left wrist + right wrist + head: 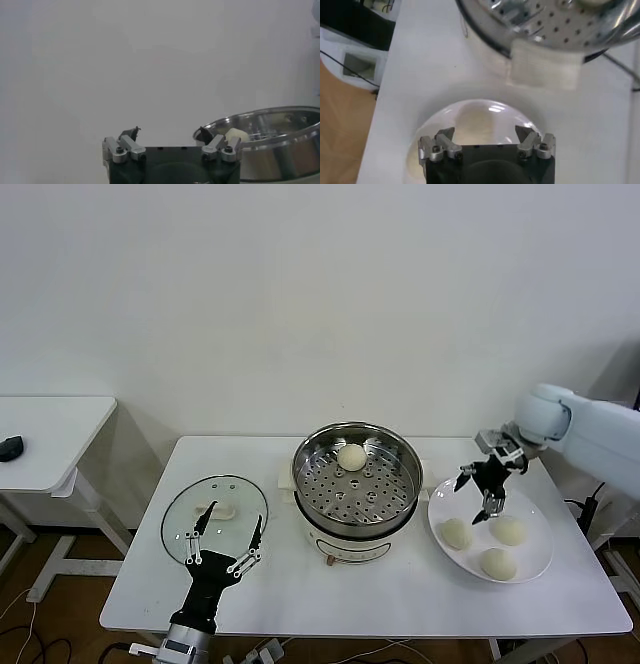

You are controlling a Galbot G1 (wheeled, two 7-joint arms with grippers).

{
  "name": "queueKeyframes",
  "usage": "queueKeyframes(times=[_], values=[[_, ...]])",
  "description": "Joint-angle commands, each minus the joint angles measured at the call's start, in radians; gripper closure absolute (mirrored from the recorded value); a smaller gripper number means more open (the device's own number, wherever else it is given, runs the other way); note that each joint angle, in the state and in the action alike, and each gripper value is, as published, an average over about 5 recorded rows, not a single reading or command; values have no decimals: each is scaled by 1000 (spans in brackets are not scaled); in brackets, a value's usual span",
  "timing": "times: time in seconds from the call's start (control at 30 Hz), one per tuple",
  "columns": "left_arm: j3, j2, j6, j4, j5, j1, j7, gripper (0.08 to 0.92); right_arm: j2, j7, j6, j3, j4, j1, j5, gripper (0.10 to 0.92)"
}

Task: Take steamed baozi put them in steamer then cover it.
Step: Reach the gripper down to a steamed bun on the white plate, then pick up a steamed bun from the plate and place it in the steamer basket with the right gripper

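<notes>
While one baozi sits in the steamer, the right claw hangs wide, empty, above the plate.

A white work table stands against a plain pale wall, carrying a round white plate on its right side. To the far left sits a smaller white side table with a dark, mouse-like object at its left edge. Brown wooden flooring and loose cables show beneath the tables.
</notes>
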Motion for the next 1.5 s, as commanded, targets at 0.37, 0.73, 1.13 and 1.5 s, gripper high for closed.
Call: queueKeyframes(times=[0.37,0.73,1.13,1.5], values=[[3,0,-3,1,4,1,-3,177,-7,146,-40,130,-54,-224,-33,203],[4,-1,-1,-9,3,4,-3,177,20,156,-43,162,-92,-272,-48,203],[1,0,10,-19,-12,4,-3,177,20,163,-39,189,-103,-292,-53,312],[4,3,11,-26,-12,1,-3,177,-27,38,-33,191,-54,-142,-78,372]])
